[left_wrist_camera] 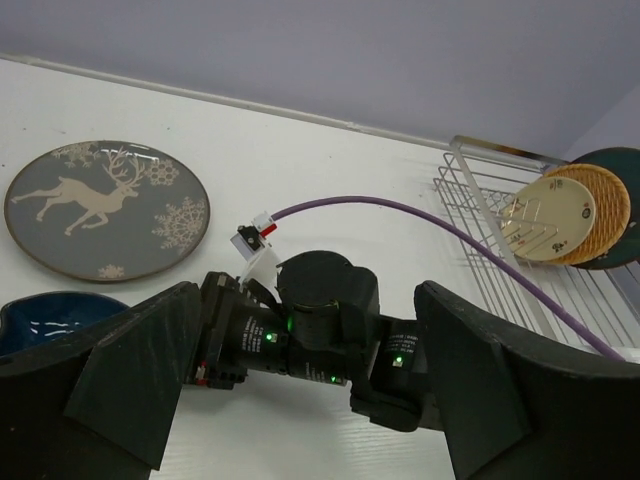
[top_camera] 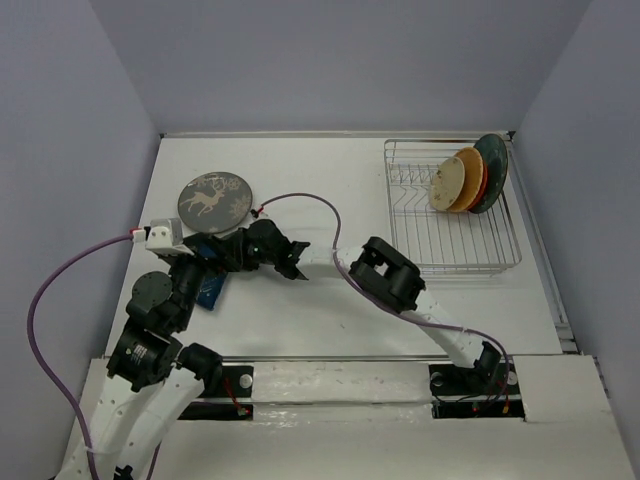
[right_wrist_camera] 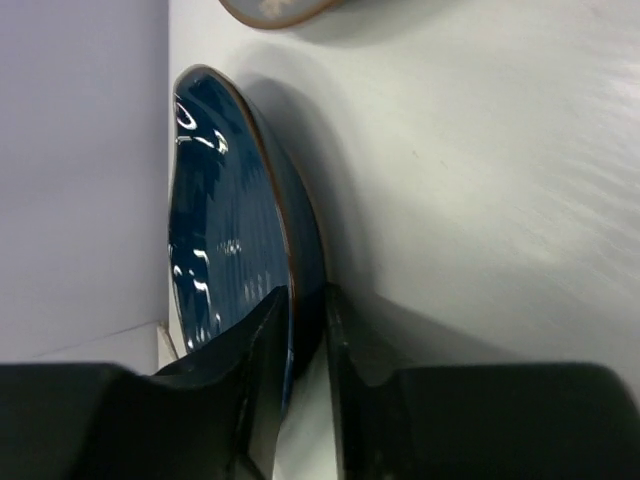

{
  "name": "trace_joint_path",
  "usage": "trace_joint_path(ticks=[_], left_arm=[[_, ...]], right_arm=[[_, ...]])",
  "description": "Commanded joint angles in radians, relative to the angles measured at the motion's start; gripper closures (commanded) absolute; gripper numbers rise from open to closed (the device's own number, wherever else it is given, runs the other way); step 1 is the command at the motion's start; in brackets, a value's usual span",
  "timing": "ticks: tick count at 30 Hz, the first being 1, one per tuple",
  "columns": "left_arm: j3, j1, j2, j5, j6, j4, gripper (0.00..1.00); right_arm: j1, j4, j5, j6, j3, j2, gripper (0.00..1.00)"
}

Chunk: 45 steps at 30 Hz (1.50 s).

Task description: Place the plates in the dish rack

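— So, what does the dish rack (top_camera: 440, 240) hold?

— Four plates, standing on edge among the prongs at its far right end: the cream spotted plate (top_camera: 447, 183) in front, then the wicker plate (top_camera: 466, 180), a sliver of the orange plate (top_camera: 484, 178), and the teal plate (top_camera: 494, 165) at the back. They overlap one another. The rest of the rack is bare wire.

— And the right claw (right_wrist_camera: 306, 295)?

— It is clenched on the rim of the small blue plate (right_wrist_camera: 225, 220), one finger on the glossy inside, the other on the underside. The rack lies well apart from it, across the surface (top_camera: 330, 180).

— Where is the deer plate (top_camera: 213, 200)?

— Flat on the surface, just beyond that claw, not touching the blue plate.

— The left claw (left_wrist_camera: 310, 290)?

— Released, its fingers spread wide with nothing gripped. The right arm's wrist sits just ahead of them; the deer plate is ahead to its left, the rack ahead to its right.
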Motion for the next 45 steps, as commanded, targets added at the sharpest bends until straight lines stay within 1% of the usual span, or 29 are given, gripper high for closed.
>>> trace_joint_path(ticks=[1,3,5,6,10,13,14,15,16,17,18,19,20,21,22,23,24,25,26,27,28,29,30,31,33,34,39,40,45], left_arm=[[0.020,0.007,-0.021,0.008,-0.005,0.052,0.01],[0.020,0.005,-0.026,0.009,-0.005,0.054,0.01],[0.020,0.004,-0.031,0.011,-0.003,0.052,0.01],[0.020,0.004,-0.032,0.009,-0.005,0.052,0.01],[0.022,0.004,-0.044,0.006,-0.003,0.051,0.01],[0.020,0.004,-0.054,0.006,0.000,0.051,0.01],[0.022,0.004,-0.061,0.006,0.000,0.049,0.01],[0.020,0.002,-0.063,0.006,0.001,0.049,0.01],[0.020,0.002,-0.067,0.005,0.001,0.049,0.01],[0.019,-0.003,-0.075,0.006,0.001,0.049,0.01],[0.017,-0.004,-0.081,0.008,0.003,0.049,0.01],[0.017,-0.007,-0.086,0.014,0.004,0.052,0.01],[0.014,-0.010,-0.098,0.018,0.006,0.054,0.01],[0.013,-0.012,-0.106,0.028,0.007,0.057,0.01],[0.011,-0.015,-0.112,0.032,0.007,0.063,0.01],[0.010,-0.022,-0.123,0.046,0.011,0.065,0.01],[0.010,-0.023,-0.127,0.051,0.011,0.065,0.01],[0.008,-0.033,-0.129,0.058,0.012,0.063,0.01],[0.007,-0.039,-0.135,0.064,0.014,0.063,0.01],[0.005,-0.052,-0.136,0.071,0.017,0.063,0.01],[0.003,-0.056,-0.135,0.086,0.017,0.062,0.01],[0.003,-0.062,-0.135,0.092,0.017,0.060,0.01],[0.003,-0.067,-0.133,0.097,0.017,0.061,0.01],[0.003,-0.078,-0.132,0.101,0.017,0.060,0.01],[0.002,-0.087,-0.132,0.104,0.017,0.057,0.01],[0.000,-0.096,-0.133,0.107,0.017,0.055,0.01],[0.000,-0.118,-0.147,0.103,0.015,0.054,0.01],[0.000,-0.121,-0.149,0.101,0.015,0.052,0.01],[0.000,-0.131,-0.149,0.100,0.015,0.049,0.01]], right_arm=[[0.026,-0.003,0.065,-0.011,-0.110,-0.084,0.78],[0.026,0.000,0.100,-0.040,-0.148,-0.121,0.85],[0.026,0.003,0.108,-0.058,-0.202,-0.181,0.90],[0.026,0.007,0.143,-0.077,-0.221,-0.202,0.93],[0.026,0.022,0.184,-0.155,-0.306,-0.327,0.93],[0.026,0.013,0.238,-0.273,-0.366,-0.452,0.93],[0.026,-0.002,0.264,-0.343,-0.377,-0.524,0.93],[0.026,-0.027,0.328,-0.382,-0.386,-0.561,0.93],[0.026,-0.082,0.364,-0.419,-0.405,-0.600,0.93],[0.017,-0.108,0.435,-0.496,-0.425,-0.674,0.93],[0.017,-0.136,0.474,-0.538,-0.425,-0.713,0.93],[0.005,-0.200,0.511,-0.589,-0.438,-0.751,0.93],[0.004,-0.238,0.602,-0.682,-0.440,-0.826,0.93],[0.004,-0.292,0.656,-0.722,-0.437,-0.862,0.93],[-0.012,-0.347,0.704,-0.759,-0.428,-0.893,0.93],[-0.038,-0.460,0.797,-0.817,-0.400,-0.948,0.93],[-0.057,-0.516,0.798,-0.818,-0.385,-0.948,0.93],[-0.078,-0.611,0.871,-0.863,-0.350,-0.995,0.93],[-0.098,-0.647,0.913,-0.893,-0.333,-1.014,0.93],[-0.135,-0.715,1.022,-0.958,-0.313,-1.032,0.93],[-0.155,-0.743,1.075,-0.989,-0.269,-1.037,0.93],[-0.176,-0.762,1.118,-1.049,-0.253,-1.043,0.93],[-0.198,-0.767,1.149,-1.074,-0.242,-1.049,0.93],[-0.251,-0.768,1.196,-1.121,-0.230,-1.060,0.93],[-0.305,-0.768,1.220,-1.196,-0.187,-1.065,0.93],[-0.359,-0.767,1.240,-1.216,-0.169,-1.062,0.93],[-0.488,-0.768,1.258,-1.307,-0.069,-1.005,0.93],[-0.515,-0.767,1.258,-1.325,-0.045,-0.973,0.93],[-0.584,-0.768,1.232,-1.364,0.029,-0.872,0.93]])
